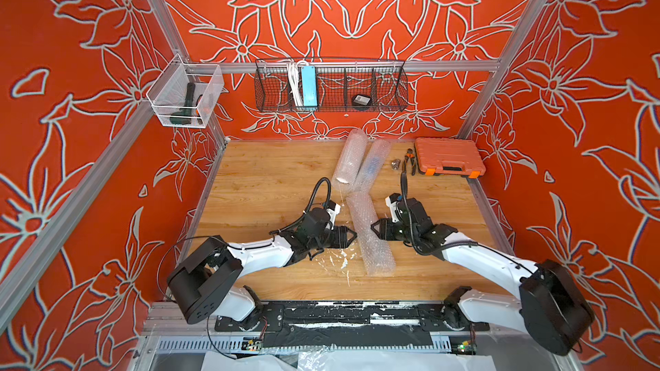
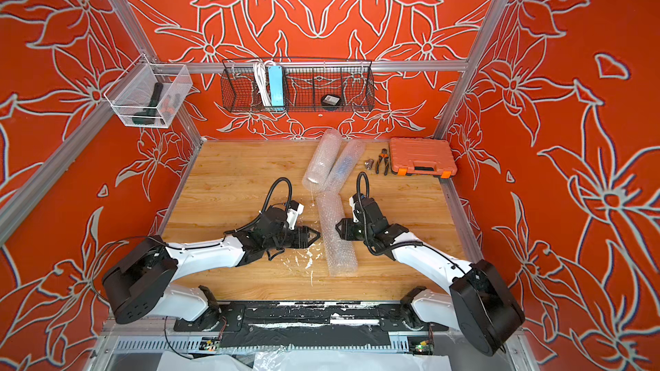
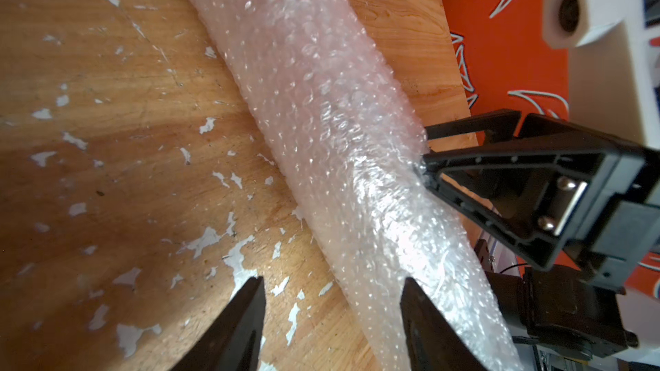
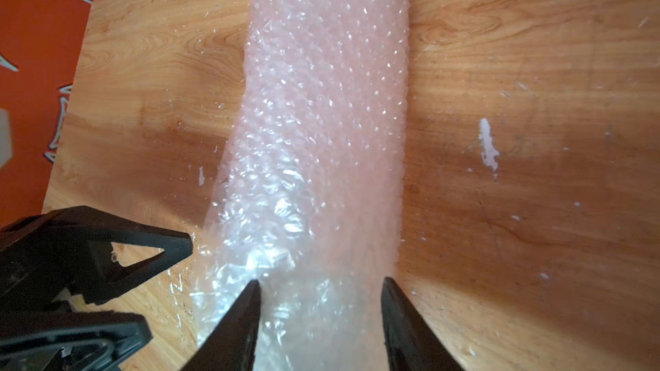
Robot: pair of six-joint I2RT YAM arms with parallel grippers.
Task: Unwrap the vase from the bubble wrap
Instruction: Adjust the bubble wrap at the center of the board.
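three bubble wrap rolls [image 1: 351,158] [image 1: 375,164] [image 1: 369,233], two end effectors [image 1: 355,235] [image 1: 372,226], two baskets [image 1: 389,96] [image 1: 161,103], one toolcase [image 1: 448,155]

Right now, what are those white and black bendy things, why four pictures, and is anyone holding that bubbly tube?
Those are two white-and-black robot arms, each ending in a black two-fingered pincer, a gripper. Two pictures look down from above; two come from cameras on the arms' wrists. On the wooden table lie a roll of clear bubble wrap, two more rolls farther back, an orange plastic tool case and metal pliers. The left gripper and right gripper sit on either side of the near roll, both open. One right fingertip seems to touch it; nothing is held.
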